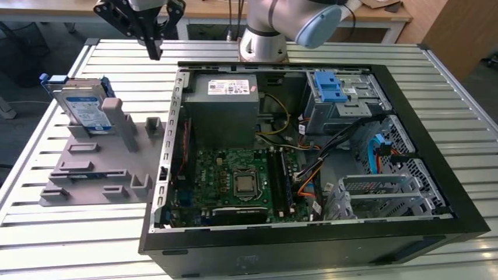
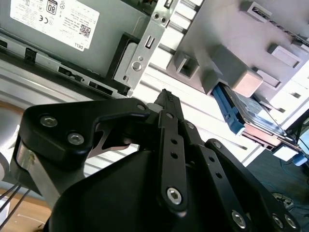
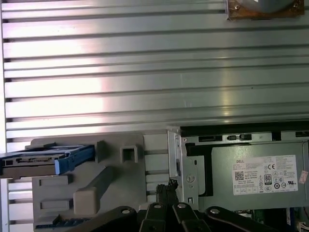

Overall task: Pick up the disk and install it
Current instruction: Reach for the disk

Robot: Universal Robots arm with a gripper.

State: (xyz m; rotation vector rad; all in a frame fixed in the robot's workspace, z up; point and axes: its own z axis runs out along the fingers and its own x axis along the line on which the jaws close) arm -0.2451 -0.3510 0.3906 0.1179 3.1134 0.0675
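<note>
On the slatted worktop [image 1: 86, 245], toward the exterior view's left, the disk [image 1: 87, 111] was seen standing on edge in a grey holder [image 1: 93, 175], with one upright post of the holder just in front of its label face. Nothing was touching it. In the first wrist view its blue carrier bracket [image 3: 75, 158] was shown edge-on, projecting from the holder.

The end effector [image 1: 154, 52] was held above the far part of the worktop, beyond the disk and well apart from it, near the far left corner of the open computer case [image 1: 311, 251]. Its fingers were brought together at the tips, and nothing was gripped. Inside the case, the drive cage [image 1: 342, 99] with blue latches was placed to the right of the grey power supply [image 1: 225, 111].

The step in hand was judged to be the approach for the pick. For this to be done well, the fingers would have to be parted before the disk was reached. They would have to be aligned across its thin edge, clear of the post. The disk would best be drawn straight up out of its slot, so that the bracket was not caught on the holder.
</note>
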